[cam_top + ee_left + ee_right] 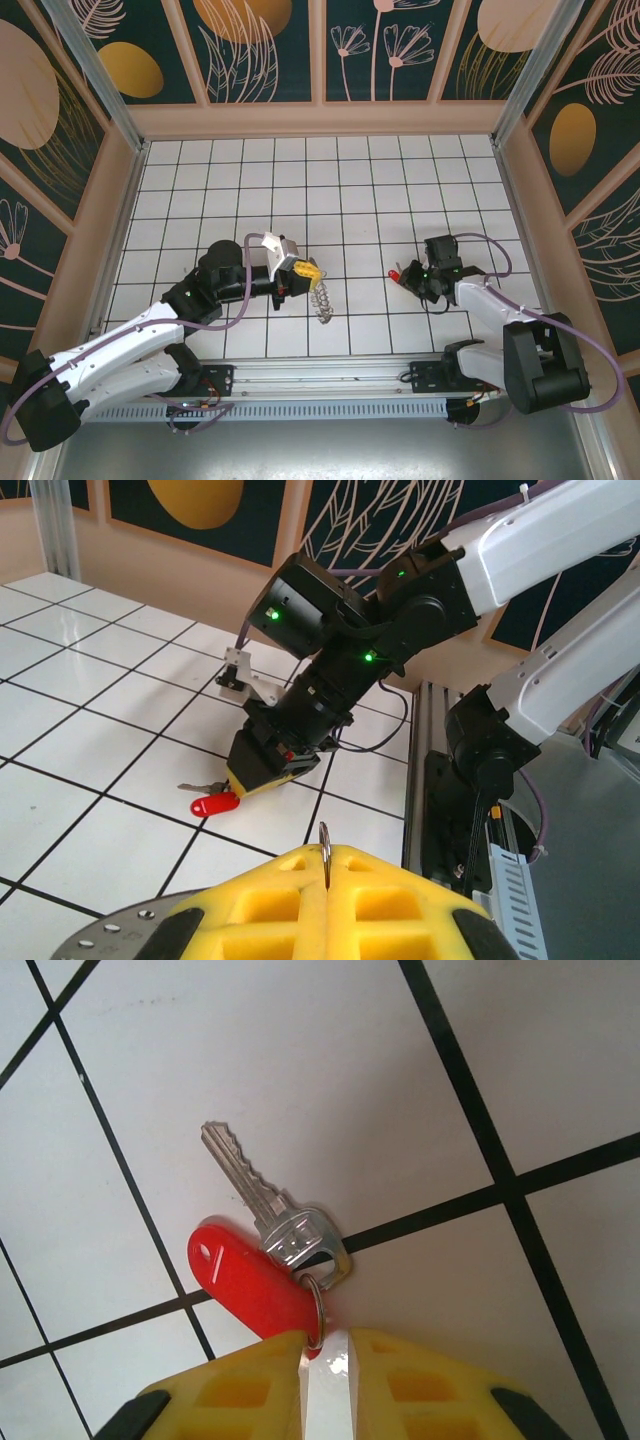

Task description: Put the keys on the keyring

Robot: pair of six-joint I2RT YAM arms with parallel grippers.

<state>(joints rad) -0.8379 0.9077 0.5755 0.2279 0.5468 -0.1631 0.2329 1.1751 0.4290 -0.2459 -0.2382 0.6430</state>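
Near the middle of the white tiled floor (350,180), the left gripper (309,268) presses its yellow moulded fingers together on the keyring (322,300), a fine grey chain dangling as a strand. To the right, the keys (262,1195), a toothed silver blade with a glossy oblong red tag (250,1280), lie flat across a black grout line. The right gripper (327,1345) stands at their thin wire loop (316,1305) with its jaws a narrow slit apart. It does not yet grip the loop.
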